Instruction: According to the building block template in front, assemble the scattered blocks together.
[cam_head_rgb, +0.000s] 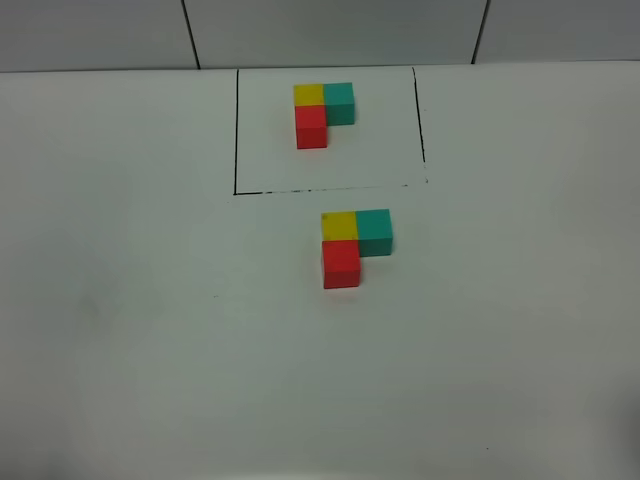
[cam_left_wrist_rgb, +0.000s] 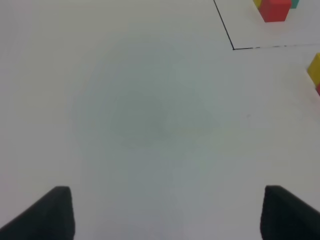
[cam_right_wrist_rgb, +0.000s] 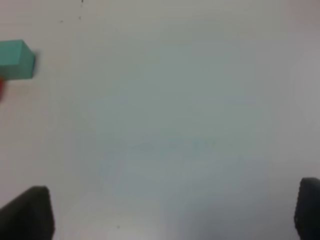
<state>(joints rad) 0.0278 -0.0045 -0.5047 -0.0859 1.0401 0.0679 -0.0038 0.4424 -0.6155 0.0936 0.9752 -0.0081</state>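
On a white table (cam_head_rgb: 130, 330), the building block template (cam_head_rgb: 323, 115) sits in the upper centre of the overhead frame: a yellow cube joined to a teal one on its right, with a red cube below the yellow, all inside a thin black drawn rectangle (cam_head_rgb: 236, 140).

Just below that rectangle, near the middle of the frame, the scattered blocks (cam_head_rgb: 354, 246) are gathered in the same L. The yellow cube (cam_head_rgb: 339, 225) touches the teal cube (cam_head_rgb: 374, 231) on its right, and the red cube (cam_head_rgb: 341, 264) sits against the yellow one's lower side (no gap shows between any of them).

Neither arm appears in the overhead frame. In the left wrist view, the left gripper (cam_left_wrist_rgb: 165, 212) is spread wide with nothing between its dark fingertips (cam_left_wrist_rgb: 52, 212), over bare table; the corner of the drawn rectangle and parts of the cubes lie at the upper right of that frame. In the right wrist view, the right gripper (cam_right_wrist_rgb: 170, 212) is likewise spread wide and holds nothing, its fingertips (cam_right_wrist_rgb: 30, 212) at the lower corners, with the teal cube at the upper left edge.
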